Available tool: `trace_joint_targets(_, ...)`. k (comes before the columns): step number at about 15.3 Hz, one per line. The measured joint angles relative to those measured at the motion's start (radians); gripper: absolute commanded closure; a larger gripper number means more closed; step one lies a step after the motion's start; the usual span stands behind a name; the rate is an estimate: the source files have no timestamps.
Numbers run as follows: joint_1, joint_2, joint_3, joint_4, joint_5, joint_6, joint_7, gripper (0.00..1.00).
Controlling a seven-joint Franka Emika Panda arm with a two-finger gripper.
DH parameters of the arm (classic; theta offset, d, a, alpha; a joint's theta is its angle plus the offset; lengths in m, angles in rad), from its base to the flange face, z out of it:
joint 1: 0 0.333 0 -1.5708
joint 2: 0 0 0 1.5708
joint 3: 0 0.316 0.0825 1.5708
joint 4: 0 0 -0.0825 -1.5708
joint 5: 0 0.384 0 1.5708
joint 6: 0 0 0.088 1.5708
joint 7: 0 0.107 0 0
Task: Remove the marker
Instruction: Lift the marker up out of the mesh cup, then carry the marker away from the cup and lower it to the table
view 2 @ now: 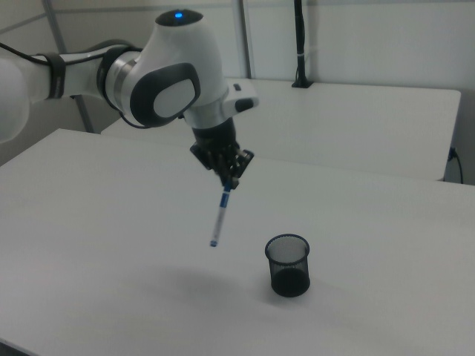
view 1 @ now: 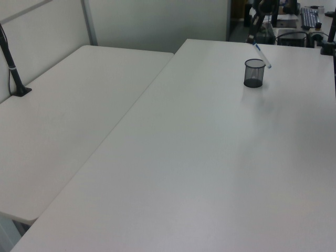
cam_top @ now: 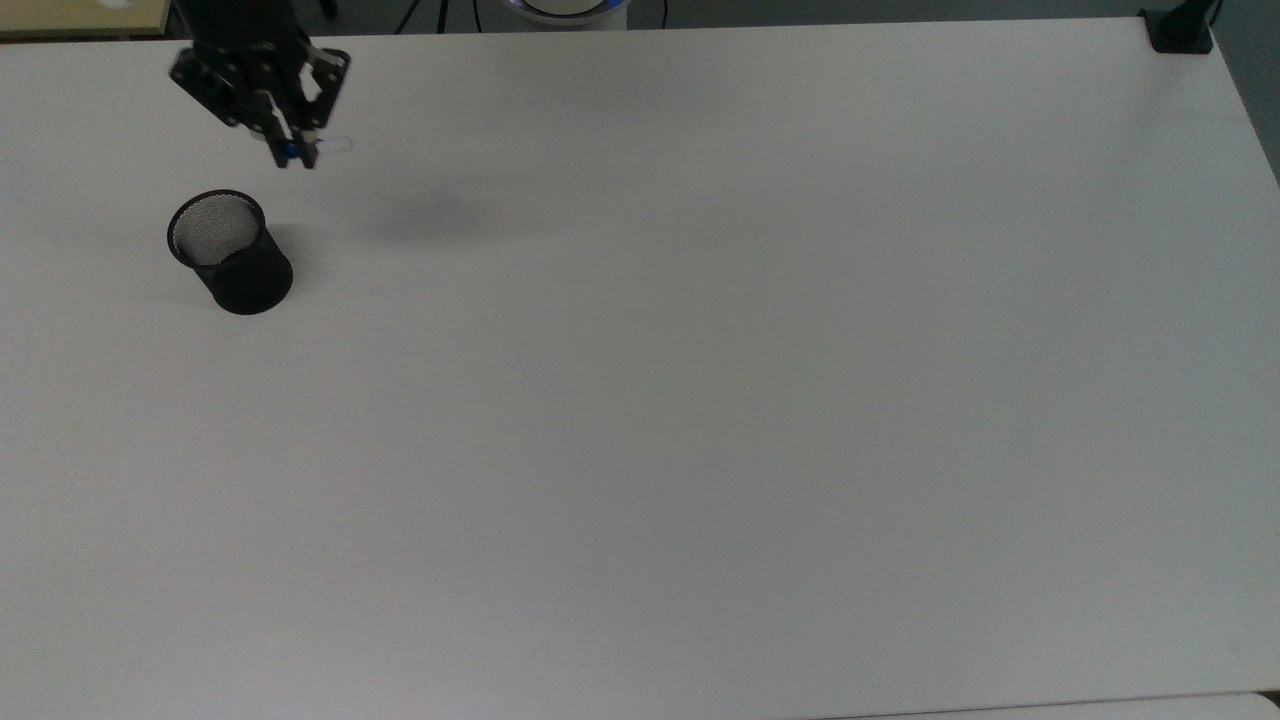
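The marker [view 2: 220, 216], white-barrelled with a blue cap and blue end tip, hangs tilted in the air with my gripper [view 2: 229, 180] shut on its capped top. It is clear of the black mesh cup [view 2: 288, 265], up and to the right view's left of it. In the top view my gripper [cam_top: 288, 150] is above and to the right of the cup [cam_top: 230, 252], with the marker's barrel [cam_top: 335, 146] poking out beside it. In the left view the marker [view 1: 262, 55] slants above the cup [view 1: 254, 72]. The cup stands upright on the white table [cam_top: 700, 400].
A black post base [cam_top: 1180, 30] sits at the table's far right corner in the top view. A second white table [view 1: 73, 115] adjoins at the left view's left. The white arm [view 2: 148, 74] reaches in from the right view's left.
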Motion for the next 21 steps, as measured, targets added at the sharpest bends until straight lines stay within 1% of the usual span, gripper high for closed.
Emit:
trace_joint_targets(4, 0.021, 0.084, 0.079, -0.007, 0.000, -0.010, 0.110, 1.00)
trace_joint_targets(6, 0.031, 0.126, 0.108, -0.013, -0.007, -0.010, 0.149, 1.00)
trace_joint_targets(7, 0.040, 0.146, 0.116, -0.013, -0.024, -0.010, 0.177, 1.00)
trace_joint_targets(9, 0.063, 0.183, 0.124, -0.013, -0.072, 0.000, 0.238, 1.00)
trace_joint_targets(12, 0.082, 0.227, 0.131, -0.013, -0.105, 0.054, 0.284, 0.99)
trace_joint_targets(15, 0.083, 0.263, 0.136, -0.013, -0.153, 0.113, 0.332, 0.99)
trace_joint_targets(19, 0.084, 0.302, 0.149, -0.033, -0.241, 0.220, 0.419, 0.97)
trace_joint_targets(20, 0.086, 0.312, 0.150, -0.041, -0.251, 0.244, 0.426, 0.91)
trace_joint_targets(21, 0.088, 0.321, 0.151, -0.044, -0.258, 0.258, 0.430, 0.79)
